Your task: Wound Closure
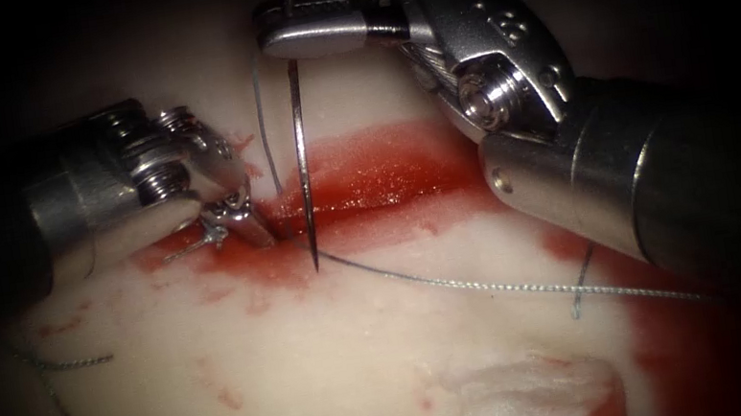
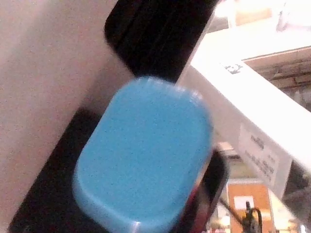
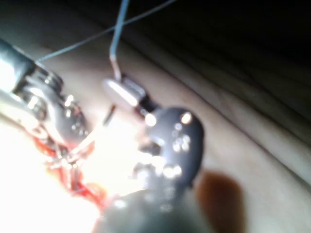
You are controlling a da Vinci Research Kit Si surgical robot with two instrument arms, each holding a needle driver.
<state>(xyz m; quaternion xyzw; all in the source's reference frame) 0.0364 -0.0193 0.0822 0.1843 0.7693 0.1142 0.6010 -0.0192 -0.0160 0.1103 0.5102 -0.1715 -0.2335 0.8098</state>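
Above cut, right end effector point(image 1: 307, 28) pinching needle point(image 1: 303, 164) tail; left end effector point(image 1: 237, 219) gripping tissue point(image 1: 316, 370) edge

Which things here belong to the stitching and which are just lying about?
In use: right tool holding needle near its tail; left tool at the cut; thread; tissue.
Lying about: thread end; red fluid.

Two tools point(image 1: 307, 28) point(image 1: 237, 219), one needle point(image 1: 303, 164), several pieces of thread point(image 1: 498, 287), one tissue point(image 1: 317, 380)
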